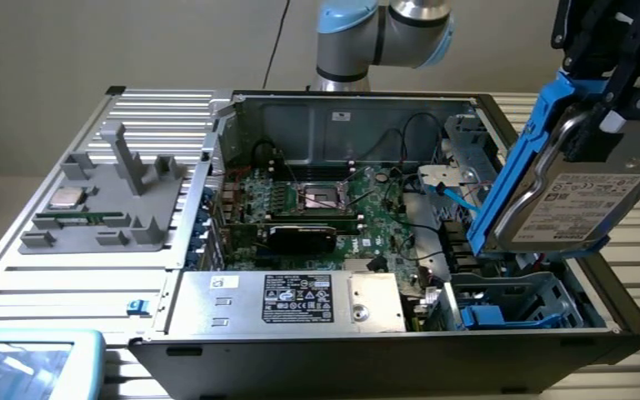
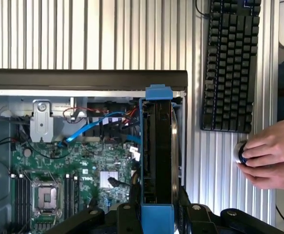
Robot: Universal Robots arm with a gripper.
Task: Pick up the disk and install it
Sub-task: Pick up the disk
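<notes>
pincer (image 1: 600, 117): clamped on the disk (image 1: 570, 200), upper end
disk: held on edge above the open case (image 1: 332, 333), drive-bay corner
hand (image 2: 271, 151): seen on a round knob (image 2: 240, 152) by the keyboard (image 2: 229, 63)

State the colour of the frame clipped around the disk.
Bright blue: the frame edges the silver-grey disk, clearest in the exterior view.

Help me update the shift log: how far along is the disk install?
Done: the disk has been picked up and is clear of any surface. In hand: the tool is shut on it, holding it on edge above the open computer case, close to the drive cage at the exterior view's right. Left: the disk is not yet seated in the case.
</notes>
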